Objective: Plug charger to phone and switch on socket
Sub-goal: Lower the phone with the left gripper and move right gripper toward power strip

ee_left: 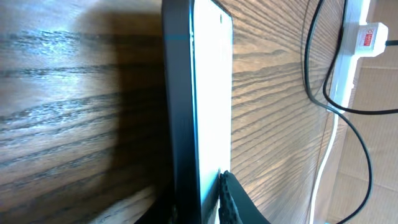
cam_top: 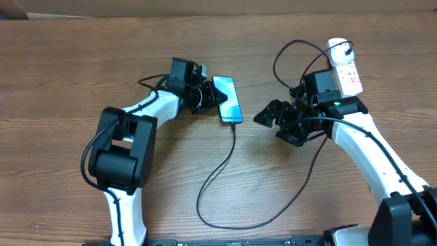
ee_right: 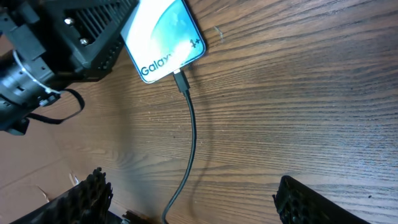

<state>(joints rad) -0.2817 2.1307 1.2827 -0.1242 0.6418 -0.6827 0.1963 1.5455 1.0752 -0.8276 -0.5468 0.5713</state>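
Note:
The phone (cam_top: 228,99) is held tilted just above the table with its "Galaxy" screen up. The charger cable (cam_top: 220,171) has its plug tip in the phone's bottom edge (ee_right: 181,81) and loops across the table toward the socket (cam_top: 345,66). My left gripper (cam_top: 207,98) is shut on the phone's long left edge, a finger pressed on each side (ee_left: 208,199). My right gripper (cam_top: 276,121) is open and empty, to the right of the phone's plugged end. The socket also shows in the left wrist view (ee_left: 367,37).
The socket's thick white cord (ee_left: 329,124) runs down beside the black cable. Brown cardboard (cam_top: 205,5) lies along the back edge of the wooden table.

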